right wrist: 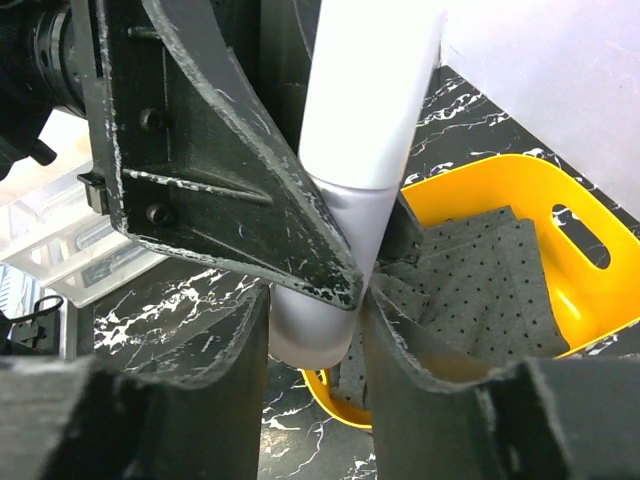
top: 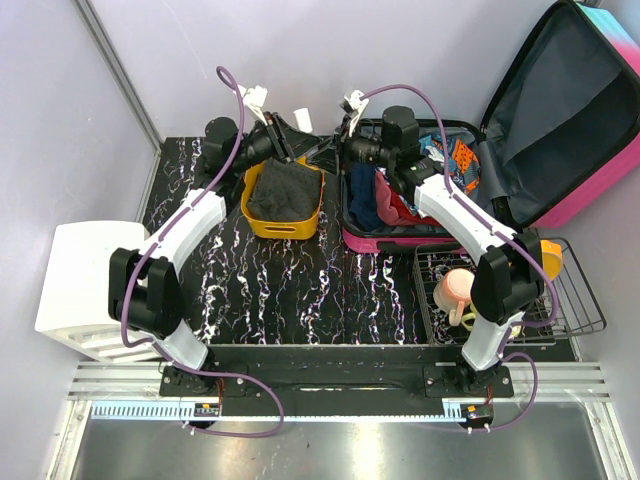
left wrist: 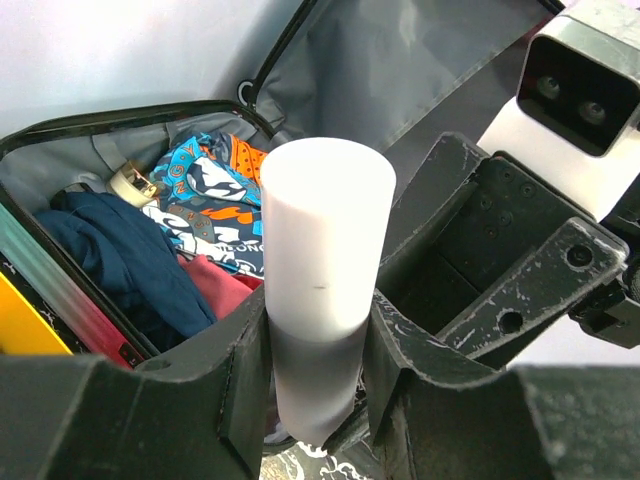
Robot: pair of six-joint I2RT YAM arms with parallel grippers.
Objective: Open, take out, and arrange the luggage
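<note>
The teal-to-pink hard-shell luggage point(top: 380, 243) lies open at the far right of the table, its lid raised and clothes heaped in its tray. Just left of it sits the orange plastic bin point(top: 270, 228) holding a grey cloth. Between them, the left gripper point(left wrist: 318, 370) pinches a white plastic tube point(left wrist: 325, 250). The right gripper point(right wrist: 318, 350) appears clamped on the same tube. If either pulls before the other releases, the smooth tube could twist free and drop.

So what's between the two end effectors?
A white cylinder: the left end effector and right end effector both clamp it, as both wrist views show.
</note>
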